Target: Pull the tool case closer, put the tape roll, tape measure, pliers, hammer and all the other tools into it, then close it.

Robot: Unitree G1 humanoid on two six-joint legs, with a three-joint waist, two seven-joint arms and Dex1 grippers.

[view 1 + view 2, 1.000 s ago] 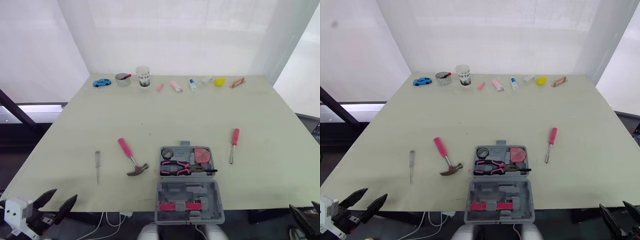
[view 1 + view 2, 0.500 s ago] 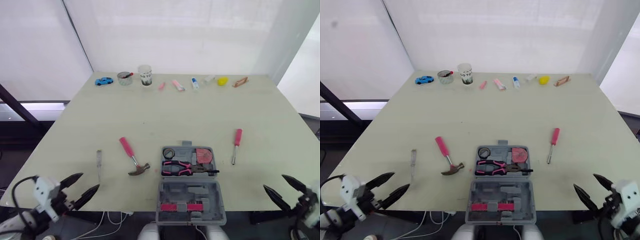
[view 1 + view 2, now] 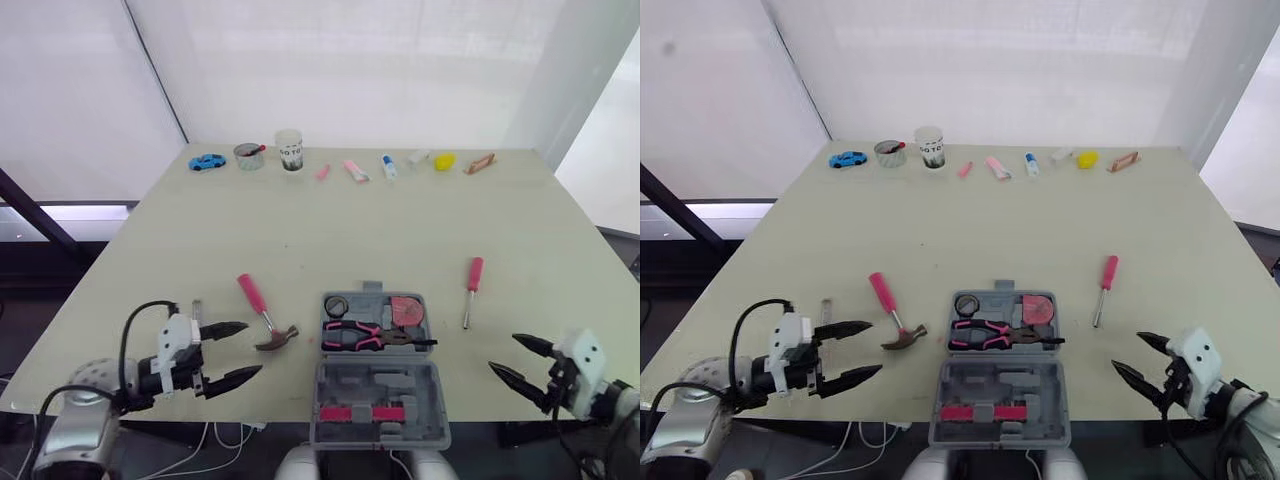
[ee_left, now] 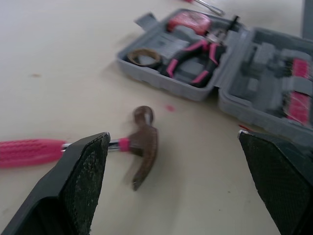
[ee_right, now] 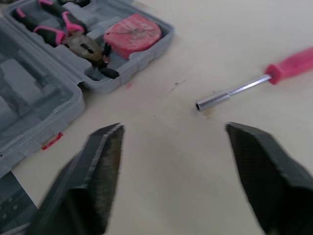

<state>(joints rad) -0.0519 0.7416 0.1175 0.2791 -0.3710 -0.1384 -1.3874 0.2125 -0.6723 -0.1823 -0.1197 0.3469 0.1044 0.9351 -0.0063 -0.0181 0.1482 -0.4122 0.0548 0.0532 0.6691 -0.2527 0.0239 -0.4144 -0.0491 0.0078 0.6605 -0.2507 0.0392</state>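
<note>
While the tool case lies open at the lower centre of the head views, right at the near edge of the table, I'd judge the pulling-closer step finished and the packing roughly half done. Its far half already holds the tape roll at upper left, the tape measure at upper right, and the pliers laid across below them. The near half shows moulded slots with a pink strip of bits.

Three tools are left out on the table, as far as I can see. The hammer lies just left of the case, pink handle pointing up-left and head toward the case. A pink screwdriver lies to the right of the case, apart from it. A thin grey tool sits further left, near the lower left of the frame.

The left gripper hovers low at lower left with its fingers spread wide, holding nothing, and its wrist view has the hammer head lying between them ahead. The right gripper hangs at lower right, fingers likewise apart and empty, with the pink screwdriver's metal tip ahead of it in its wrist view. Once those three are in, the lid has yet to be closed.
</note>
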